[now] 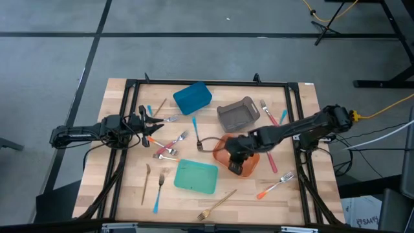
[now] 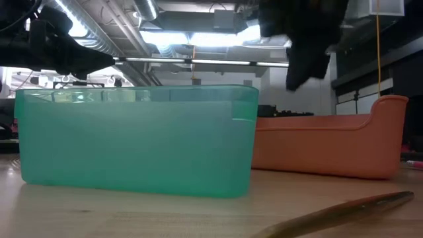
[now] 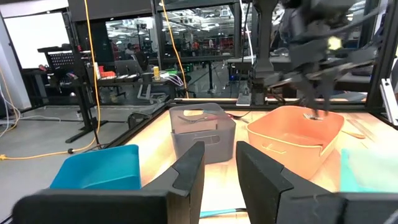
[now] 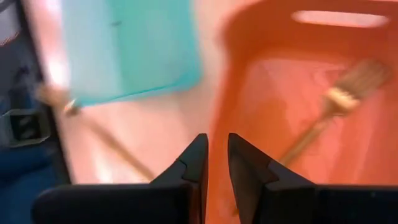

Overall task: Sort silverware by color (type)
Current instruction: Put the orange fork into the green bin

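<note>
We are seeing right end effector (image 4: 212, 163) hanging over orange bin (image 1: 223, 150), fingers nearly closed, narrow gap, gripping nothing. Left end effector (image 3: 219, 169) sitting at worktop's left side, fingers slightly parted, empty.

Wooden worktop (image 1: 294, 194) lying inside black frame; grey floor around it.

Gold fork (image 4: 336, 106) lying in orange bin. Remaining silverware (image 1: 169, 146) scattered loose across worktop. Teal bin (image 1: 196, 177), blue bin (image 1: 192, 98), grey bin (image 1: 238, 114) standing near centre.
</note>
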